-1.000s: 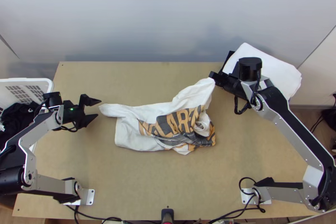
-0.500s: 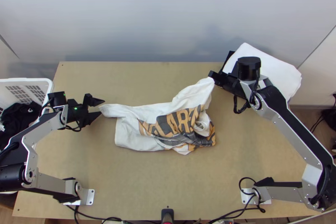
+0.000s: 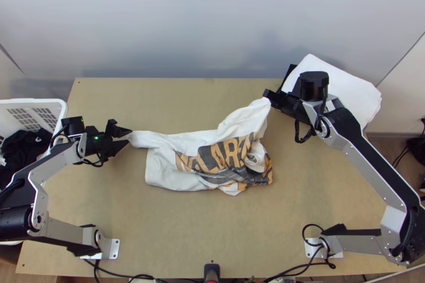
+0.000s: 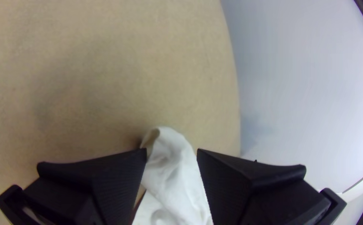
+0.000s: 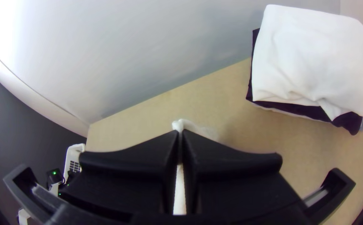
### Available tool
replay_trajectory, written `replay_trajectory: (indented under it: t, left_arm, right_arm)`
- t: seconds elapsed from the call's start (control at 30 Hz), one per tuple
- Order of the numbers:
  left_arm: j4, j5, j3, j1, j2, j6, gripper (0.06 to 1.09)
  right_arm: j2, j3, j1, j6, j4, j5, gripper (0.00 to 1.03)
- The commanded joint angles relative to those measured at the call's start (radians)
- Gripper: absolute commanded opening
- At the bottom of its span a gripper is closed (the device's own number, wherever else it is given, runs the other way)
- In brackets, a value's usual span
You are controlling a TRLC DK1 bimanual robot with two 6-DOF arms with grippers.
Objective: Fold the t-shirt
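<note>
In the top view, the left gripper (image 3: 129, 136) has moved across the table towards the t-shirt (image 3: 170, 163) since the first picture, most of that way by the second. Its fingers stood wide apart and just off the shirt's narrow end (image 3: 139, 139), probably a sleeve; now that end lies between their tips. The gap between the fingertips has narrowed since the second picture, though they have not met. The left forearm (image 3: 57, 160) has swung the same way, carrying the wrist farther from the laundry basket (image 3: 32, 101). The right gripper (image 3: 268, 97) has shifted very slightly towards the left arm's side.
</note>
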Motion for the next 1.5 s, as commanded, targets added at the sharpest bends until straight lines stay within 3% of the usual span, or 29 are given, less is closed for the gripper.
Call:
replay_trajectory:
  t: [0.0, 0.5, 0.53, 0.6, 0.63, 1.07, 1.3, 1.47]
  left_arm:
    - [-0.002, 0.001, -0.008, -0.002, -0.012, 0.007, 0.67]
    - [-0.001, 0.001, 0.003, -0.026, -0.006, 0.009, 0.66]
    - [0.001, -0.001, 0.003, -0.029, -0.008, 0.015, 0.53]
    - [0.022, -0.033, -0.003, -0.029, -0.014, 0.015, 0.12]
    - [0.036, -0.044, -0.006, -0.029, -0.014, 0.012, 0.10]
    - [0.027, -0.050, 0.011, -0.006, -0.024, 0.018, 0.10]
    - [-0.156, -0.171, 0.138, 0.023, -0.232, 0.116, 0.09]
    - [-0.241, -0.228, 0.276, 0.023, -0.403, 0.141, 0.09]
  right_arm:
    - [0.003, 0.001, 0.000, 0.001, 0.000, 0.000, 0.03]
    - [0.005, -0.004, 0.000, 0.003, 0.000, 0.000, 0.03]
    - [0.006, -0.004, -0.001, 0.003, 0.000, 0.000, 0.03]
    - [0.006, -0.004, -0.001, 0.003, 0.000, 0.000, 0.03]
    - [0.006, -0.002, -0.003, 0.003, 0.000, 0.000, 0.03]
    - [0.006, 0.000, -0.018, -0.008, 0.025, 0.003, 0.03]
    - [-0.003, 0.053, -0.059, -0.138, 0.025, 0.028, 0.03]
    - [-0.009, 0.110, -0.043, -0.347, 0.025, 0.144, 0.03]
